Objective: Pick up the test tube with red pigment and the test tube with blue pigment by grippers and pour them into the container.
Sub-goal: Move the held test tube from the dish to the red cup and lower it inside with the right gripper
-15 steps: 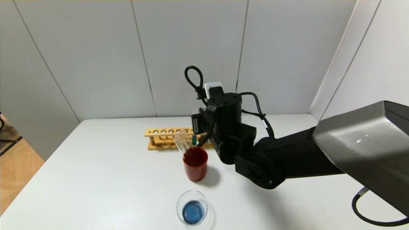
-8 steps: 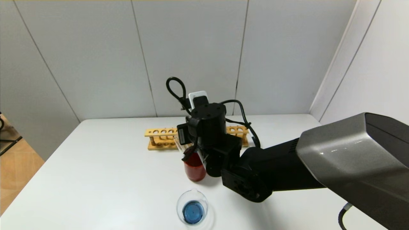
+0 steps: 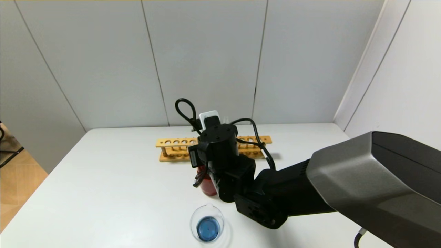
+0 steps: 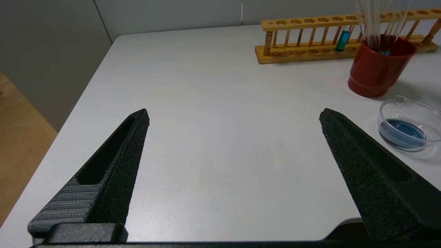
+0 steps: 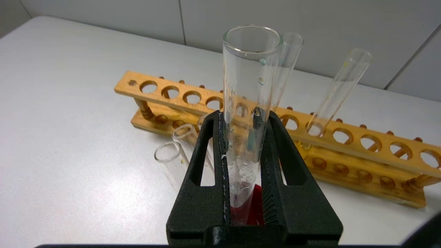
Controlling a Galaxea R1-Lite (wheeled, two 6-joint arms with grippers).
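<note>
My right gripper is shut on a clear test tube held upright, wet inside with droplets. The tube's lower end reaches down into the dark-red cup and is hidden behind the fingers; no pigment shows in it. In the head view the right wrist covers most of the cup. The container, a low glass beaker, sits nearer the front with blue liquid in it. The test tube with red pigment is out of view. My left gripper hangs open over bare table.
A wooden rack stands behind the cup, holding a yellow-bottomed tube and a teal-bottomed tube. Several empty tubes lean in the cup. The table's left edge drops to the floor.
The right arm has swung left and come down, from beside the cup to right over it, carrying the tube with it. The beaker has not moved.
</note>
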